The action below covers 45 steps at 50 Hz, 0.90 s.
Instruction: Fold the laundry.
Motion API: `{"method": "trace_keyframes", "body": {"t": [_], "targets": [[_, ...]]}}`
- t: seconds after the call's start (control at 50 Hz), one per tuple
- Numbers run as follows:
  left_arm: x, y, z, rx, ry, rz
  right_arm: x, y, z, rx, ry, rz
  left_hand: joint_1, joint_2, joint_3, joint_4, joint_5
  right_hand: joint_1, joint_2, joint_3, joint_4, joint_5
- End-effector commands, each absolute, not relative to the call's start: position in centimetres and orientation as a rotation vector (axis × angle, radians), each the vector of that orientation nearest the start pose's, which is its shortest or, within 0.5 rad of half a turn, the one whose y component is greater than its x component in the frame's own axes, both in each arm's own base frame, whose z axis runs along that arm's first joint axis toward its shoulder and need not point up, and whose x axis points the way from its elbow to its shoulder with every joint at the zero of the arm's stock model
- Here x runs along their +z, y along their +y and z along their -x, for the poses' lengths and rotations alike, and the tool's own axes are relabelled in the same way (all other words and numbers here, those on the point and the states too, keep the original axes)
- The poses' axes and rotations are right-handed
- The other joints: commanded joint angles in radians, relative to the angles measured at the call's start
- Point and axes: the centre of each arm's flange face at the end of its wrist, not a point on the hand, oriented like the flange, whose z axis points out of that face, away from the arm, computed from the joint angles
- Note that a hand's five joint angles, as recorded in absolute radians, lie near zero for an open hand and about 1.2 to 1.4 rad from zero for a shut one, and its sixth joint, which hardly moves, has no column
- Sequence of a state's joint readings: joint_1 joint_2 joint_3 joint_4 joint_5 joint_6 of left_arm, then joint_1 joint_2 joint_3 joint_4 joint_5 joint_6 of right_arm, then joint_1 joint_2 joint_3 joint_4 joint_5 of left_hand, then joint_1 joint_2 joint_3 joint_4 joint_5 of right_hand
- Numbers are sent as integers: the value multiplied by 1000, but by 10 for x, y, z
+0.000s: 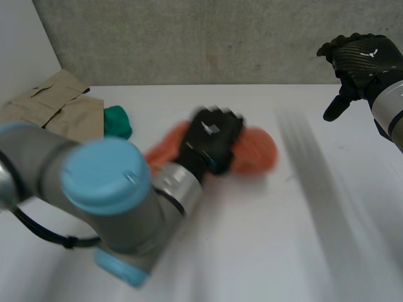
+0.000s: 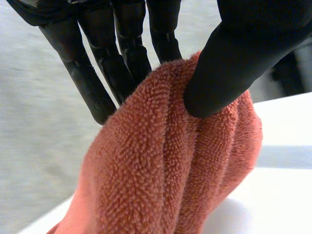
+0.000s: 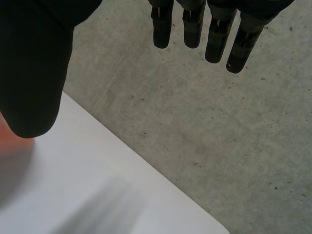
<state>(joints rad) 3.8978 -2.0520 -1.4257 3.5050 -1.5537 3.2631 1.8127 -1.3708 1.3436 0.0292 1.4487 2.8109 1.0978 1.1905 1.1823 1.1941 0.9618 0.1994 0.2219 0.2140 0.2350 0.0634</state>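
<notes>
White worktop [image 1: 271,251], grey concrete wall [image 1: 189,38] behind. Beige fabric garment [image 1: 50,104] and crumpled green cloth [image 1: 118,121] lie side by side, apart from the left hand [image 1: 211,141]. Its fingers [image 2: 92,83] and thumb pinch a fold of the orange terry towel [image 2: 165,165], which bunches below the fingertips. Right hand [image 1: 359,60] is raised well apart, fingers [image 3: 214,34] straight and relaxed.
</notes>
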Motion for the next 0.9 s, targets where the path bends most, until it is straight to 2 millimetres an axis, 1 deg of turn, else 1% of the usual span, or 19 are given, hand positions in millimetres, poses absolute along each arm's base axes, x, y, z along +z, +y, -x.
{"method": "trace_keyframes", "body": {"t": [0.02,0.04,0.08,0.1,0.16,0.18,0.24,0.26,0.32,0.34,0.36,0.38,0.46,0.58,0.64,0.7,0.76,0.8,0.9], "targets": [[174,-137,410,1657,-1684,1023,310,-308,-223,-2197,2077,755,-316,-409,-401,-413,-355,-25,-47,-39,-60,-63],[175,-134,410,1657,-1678,1027,310,-309,-223,-2197,2079,754,-571,-663,-655,-667,-609,-25,-47,-39,-60,-63],[179,-134,408,1663,-1676,1029,309,-308,-223,-2195,2079,755,-702,-795,-786,-798,-740,-25,-47,-39,-60,-63],[188,-135,406,1685,-1668,1017,309,-309,-223,-2193,2081,756,-763,-856,-848,-860,-802,-25,-47,-39,-60,-63],[204,-142,397,1724,-1674,983,306,-309,-224,-2188,2091,771,-834,-927,-919,-930,-873,-25,-47,-39,-60,-63],[211,-153,388,1751,-1700,956,306,-309,-224,-2187,2092,783,-858,-950,-942,-954,-896,-25,-47,-39,-60,-63],[220,-173,371,1808,-1757,898,303,-308,-227,-2194,2097,847,-861,-954,-945,-957,-899,-25,-47,-39,-60,-63],[227,-184,358,1846,-1793,856,301,-308,-227,-2191,2101,866,-861,-954,-945,-957,-899,-25,-47,-39,-60,-63],[234,-198,341,1904,-1847,789,294,-309,-229,-2181,2117,964,-855,-948,-939,-951,-893,-25,-47,-39,-60,-63],[233,-206,329,1928,-1894,753,292,-309,-229,-2172,2121,993,-855,-948,-939,-951,-893,-25,-47,-39,-60,-63],[232,-208,324,1938,-1916,737,289,-308,-230,-2162,2124,1026,-855,-948,-939,-951,-893,-25,-47,-39,-60,-63],[230,-212,319,1946,-1941,720,283,-306,-231,-2123,2138,1095,-855,-948,-939,-951,-893,-25,-47,-39,-60,-63],[217,-220,299,1958,-2057,677,262,-304,-236,-1994,2164,1248,-849,-942,-934,-945,-888,-25,-47,-39,-60,-63],[193,-238,267,1915,-2255,658,237,-304,-247,-1845,2133,1364,-814,-907,-898,-910,-852,-25,-47,-39,-60,-63],[186,-238,260,1865,-2317,651,227,-309,-261,-1805,2076,1391,-808,-901,-893,-904,-847,-21,-43,-35,-56,-59],[178,-237,259,1823,-2352,662,215,-317,-274,-1770,2041,1402,-805,-898,-890,-901,-844,23,1,9,-12,-15],[164,-234,261,1757,-2393,693,208,-323,-284,-1760,2016,1404,-802,-895,-887,-898,-841,26,4,12,-9,-12],[155,-233,262,1727,-2416,705,200,-333,-290,-1750,2013,1371,-782,-874,-866,-878,-820,59,36,44,23,20],[147,-235,263,1711,-2428,713,184,-355,-301,-1727,2006,1234,-694,-786,-778,-790,-732,62,39,47,26,23]]}}
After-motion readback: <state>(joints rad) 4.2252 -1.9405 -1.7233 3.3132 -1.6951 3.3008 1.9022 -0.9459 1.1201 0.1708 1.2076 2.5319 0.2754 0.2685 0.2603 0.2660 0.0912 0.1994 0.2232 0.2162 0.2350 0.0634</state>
